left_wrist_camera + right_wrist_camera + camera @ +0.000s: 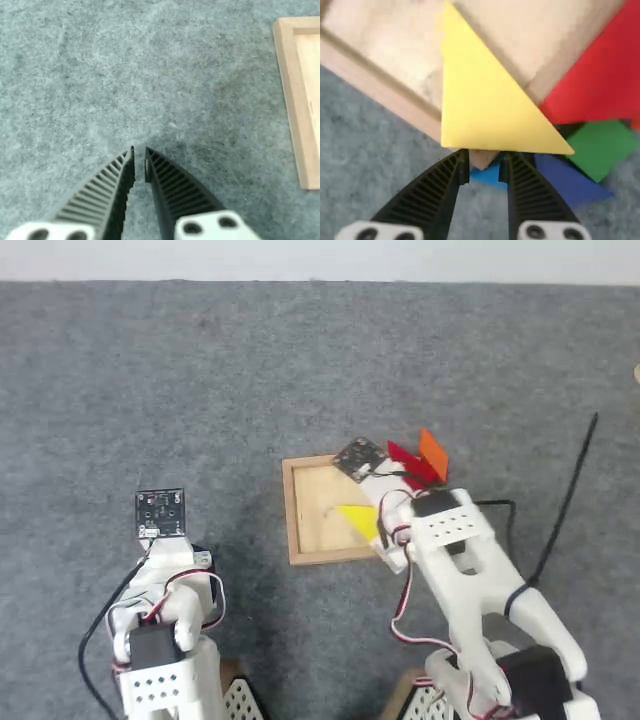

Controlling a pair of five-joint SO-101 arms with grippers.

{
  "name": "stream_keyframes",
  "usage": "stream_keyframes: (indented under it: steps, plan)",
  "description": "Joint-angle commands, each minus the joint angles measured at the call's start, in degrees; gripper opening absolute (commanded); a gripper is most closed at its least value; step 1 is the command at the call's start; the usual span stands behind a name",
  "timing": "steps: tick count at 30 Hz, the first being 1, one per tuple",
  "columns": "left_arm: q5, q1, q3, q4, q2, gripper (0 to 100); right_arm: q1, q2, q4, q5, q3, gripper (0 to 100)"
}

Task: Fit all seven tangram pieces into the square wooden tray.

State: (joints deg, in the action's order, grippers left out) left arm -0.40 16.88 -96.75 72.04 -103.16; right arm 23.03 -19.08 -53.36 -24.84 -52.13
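Right gripper (483, 165) narrowly apart at yellow triangle (485, 110) edge overhanging tray (375, 80) rim; left gripper (139, 151) together over carpet (100, 75).

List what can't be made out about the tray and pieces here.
1. High view: the right arm covers the tray's right edge and the pieces beside it, apart from the red piece and orange piece.
2. Right wrist view: the light blue piece shows just a sliver below the yellow triangle, so its shape is unclear.
3. All seven pieces cannot be counted.
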Motion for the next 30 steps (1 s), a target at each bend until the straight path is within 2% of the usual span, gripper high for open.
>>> stream_keyframes:
  steps: [1, 6, 13, 22, 30]
  plan:
    - [-0.26, -0.35, 0.31, 0.18, -1.05, 4, 0.84, 0.13, 2.86, 1.32, 2.99, 12.3]
    - [-0.26, -0.35, 0.31, 0.18, -1.05, 4, 0.84, 2.33, 3.65, 3.08, 6.95, 12.3]
    - [-0.26, -0.35, 0.31, 0.18, -1.05, 4, 2.42, 14.29, 3.91, 7.47, 17.76, 12.3]
    - [-0.26, -0.35, 0.31, 0.18, -1.05, 4, 2.77, 27.65, 4.09, 8.88, 29.89, 12.3]
    - [-0.26, -0.35, 0.31, 0.18, -1.05, 4, 2.86, 28.79, 5.76, 17.32, 32.88, 12.1]
